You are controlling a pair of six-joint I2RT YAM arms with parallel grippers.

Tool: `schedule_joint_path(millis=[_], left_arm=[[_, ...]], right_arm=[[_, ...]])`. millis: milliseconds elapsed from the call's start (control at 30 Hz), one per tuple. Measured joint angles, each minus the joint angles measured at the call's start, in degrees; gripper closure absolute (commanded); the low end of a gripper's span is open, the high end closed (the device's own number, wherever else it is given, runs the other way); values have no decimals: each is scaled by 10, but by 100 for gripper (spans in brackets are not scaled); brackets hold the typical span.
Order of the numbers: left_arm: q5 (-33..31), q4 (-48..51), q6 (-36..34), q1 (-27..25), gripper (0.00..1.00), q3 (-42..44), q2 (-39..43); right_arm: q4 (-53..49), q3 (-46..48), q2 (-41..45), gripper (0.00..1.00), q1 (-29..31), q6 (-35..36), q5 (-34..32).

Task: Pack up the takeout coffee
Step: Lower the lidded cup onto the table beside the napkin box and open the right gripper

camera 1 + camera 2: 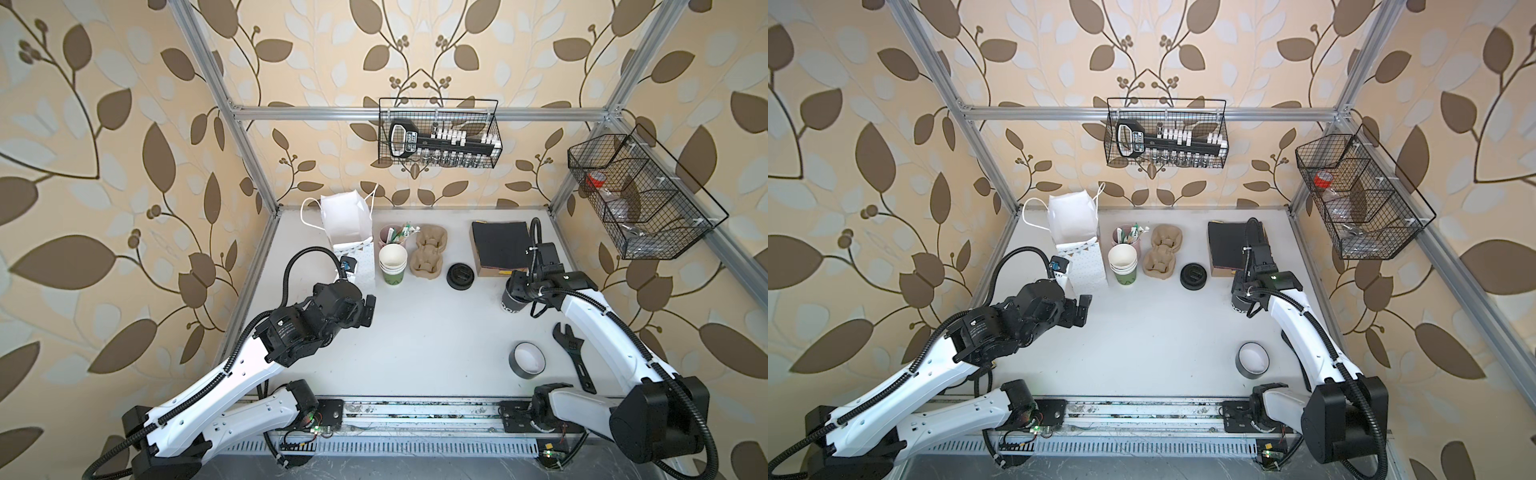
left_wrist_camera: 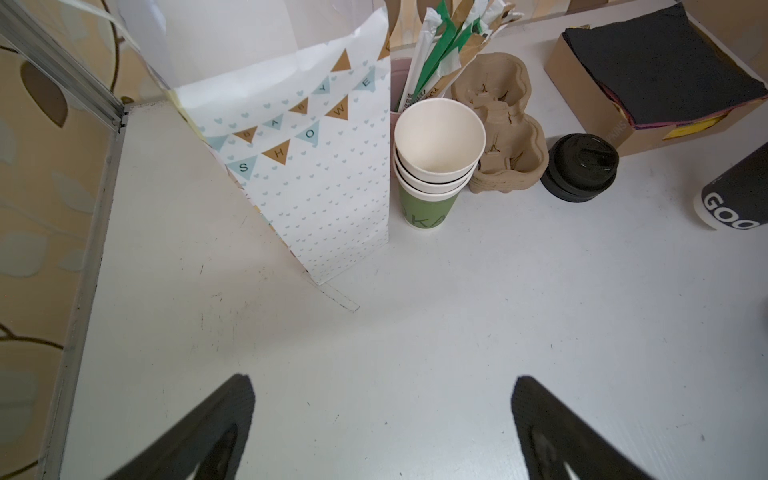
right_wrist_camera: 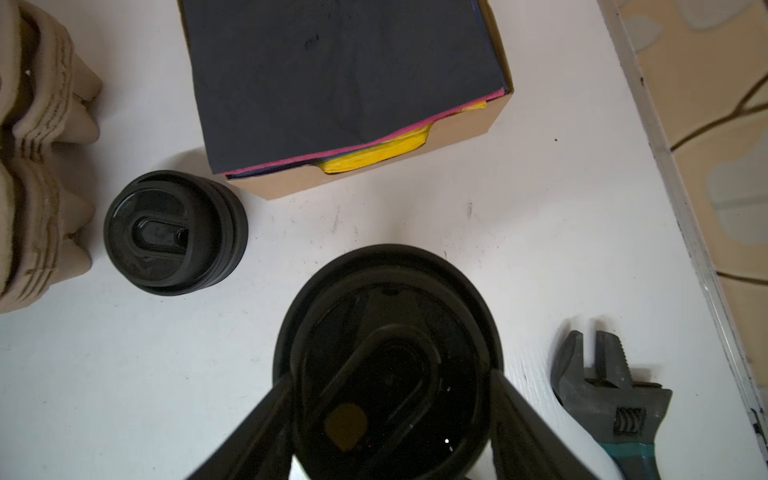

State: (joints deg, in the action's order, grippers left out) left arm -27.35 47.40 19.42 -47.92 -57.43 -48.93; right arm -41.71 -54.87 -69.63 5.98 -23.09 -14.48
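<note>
Both top views: takeout coffee stands upright on the table's right side, under the right arm's wrist. White paper bag stands open far left, likely where it goes
Left wrist: left gripper jaws wide apart, empty, facing the bag, probably ready to steady it
Right wrist: right gripper jaws opening at the sides of the cup's lid, letting it go

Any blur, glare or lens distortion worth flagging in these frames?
In both top views, wide-angle stretch splays the frame posts outward; left wrist view, left gripper blurred, paper bag top washed out; right wrist view, takeout coffee lid dark and soft.
</note>
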Motion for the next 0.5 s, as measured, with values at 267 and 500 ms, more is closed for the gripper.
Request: schedule_joint_path(millis=[267,500], left_arm=[[-2,0,-1,0,1,2,8],[-4,0,-3,0,1,5,9]], right_arm=[[12,0,-21,28,-1,1,-6],[13,0,-23,20,-1,2,-7]])
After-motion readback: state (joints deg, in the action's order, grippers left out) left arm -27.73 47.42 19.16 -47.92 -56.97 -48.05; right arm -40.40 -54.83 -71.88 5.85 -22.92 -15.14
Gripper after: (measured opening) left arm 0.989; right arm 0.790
